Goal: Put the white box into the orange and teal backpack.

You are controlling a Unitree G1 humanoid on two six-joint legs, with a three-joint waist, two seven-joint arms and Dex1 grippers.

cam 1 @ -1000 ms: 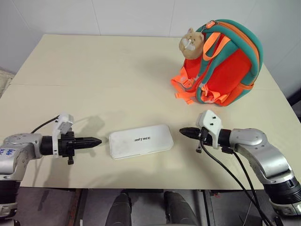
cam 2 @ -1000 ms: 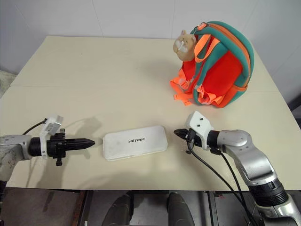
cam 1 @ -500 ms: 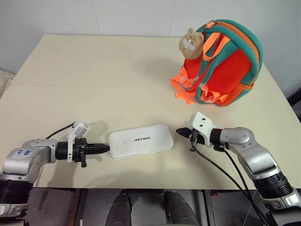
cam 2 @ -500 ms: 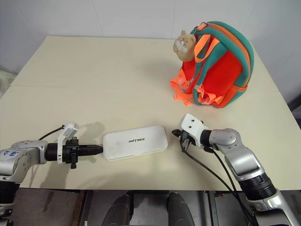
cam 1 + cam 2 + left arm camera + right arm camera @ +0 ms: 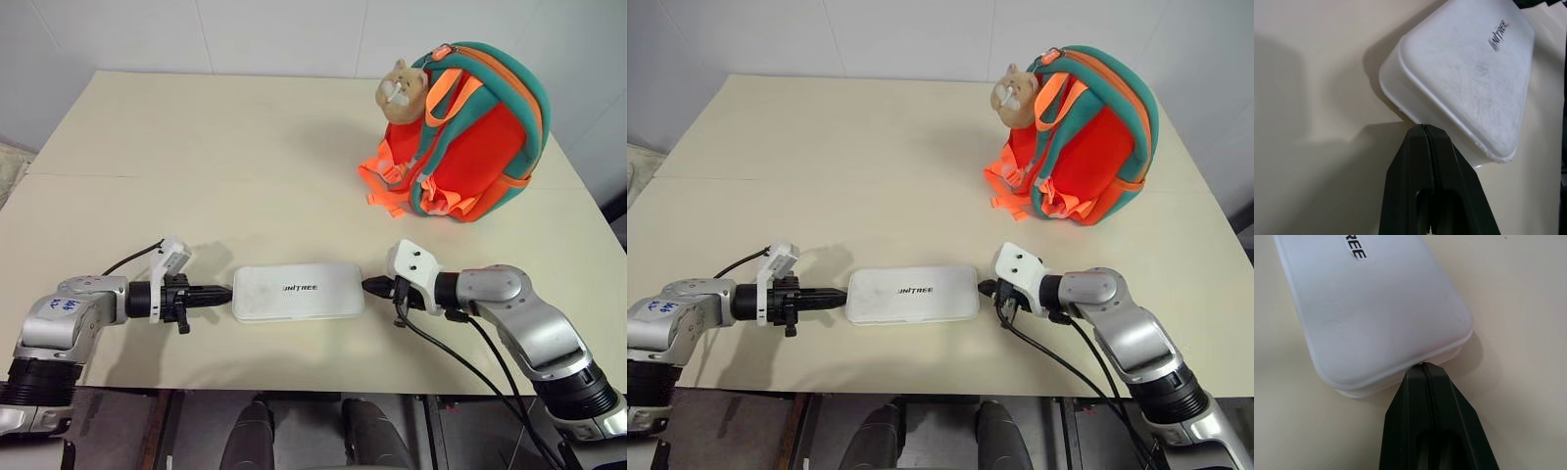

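Lying between both closed jaws, white box (image 5: 298, 292), tips touching its ends.

Counted on one pale surface (image 5: 196, 157): one white box (image 5: 298, 291), one orange and teal backpack (image 5: 475, 137) with one tan plush toy (image 5: 400, 90) attached, plus two claws, left claw (image 5: 223, 292) and right claw (image 5: 368, 286).
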